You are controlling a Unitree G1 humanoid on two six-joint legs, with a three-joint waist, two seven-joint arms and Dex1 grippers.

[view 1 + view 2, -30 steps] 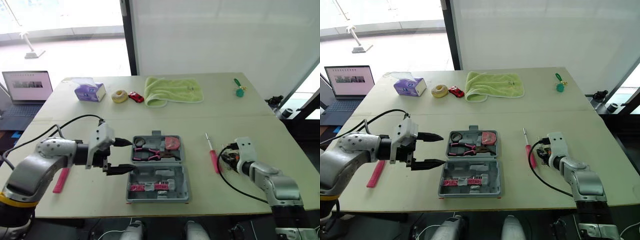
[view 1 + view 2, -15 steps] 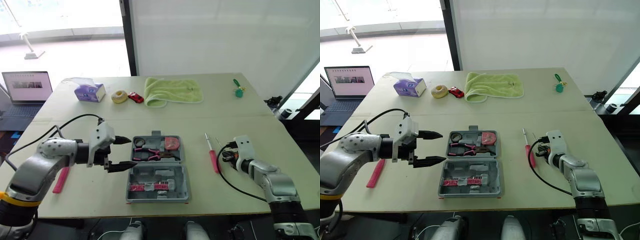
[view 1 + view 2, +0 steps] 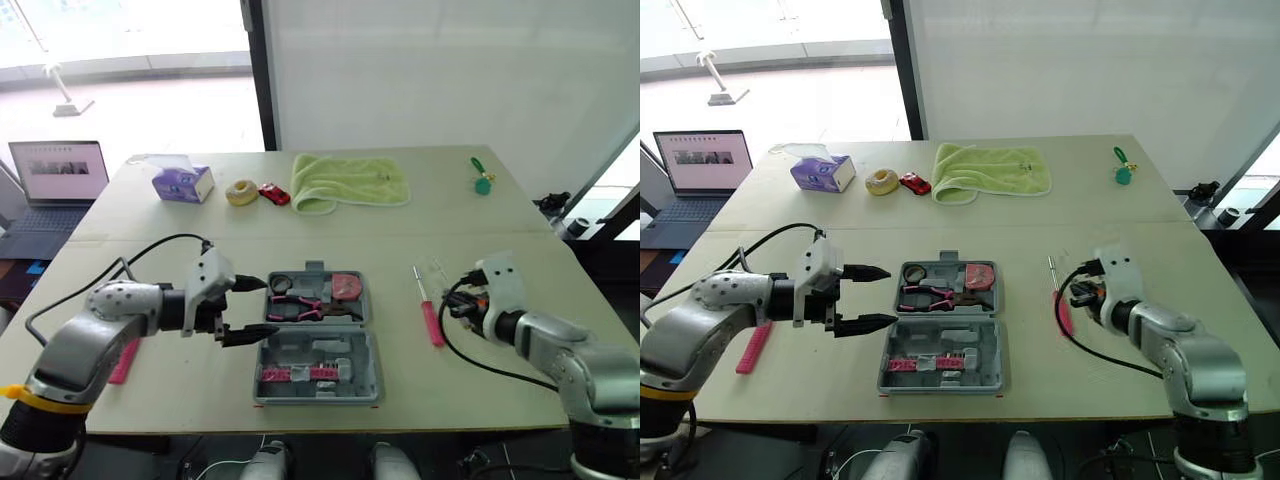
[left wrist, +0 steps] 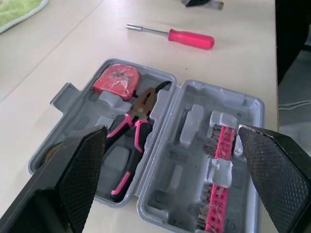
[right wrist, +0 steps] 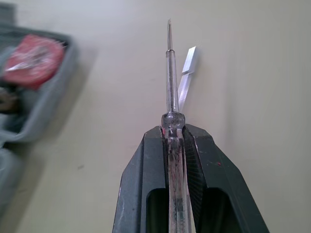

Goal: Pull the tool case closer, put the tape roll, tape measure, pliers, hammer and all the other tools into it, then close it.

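Packing half done: open tool case (image 3: 988, 350) mid-tabletop (image 3: 940, 210) holds pliers (image 4: 133, 119) and tape measure (image 4: 118, 81); right fingers (image 5: 146, 194) grip clear screwdriver (image 5: 170, 87) right of it, left fingers (image 4: 80, 170) spread wide beside it, pink screwdriver (image 3: 1063, 310) unpacked.

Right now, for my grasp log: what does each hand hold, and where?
The right hand grips a clear screwdriver by its handle, shaft pointing out. The left hand is open, holding nothing.

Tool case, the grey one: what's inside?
Inside the grey tool case lie a red tape measure, pink-handled pliers, a dark ring and pink bit strips. Whatever sits beneath the pliers is covered.
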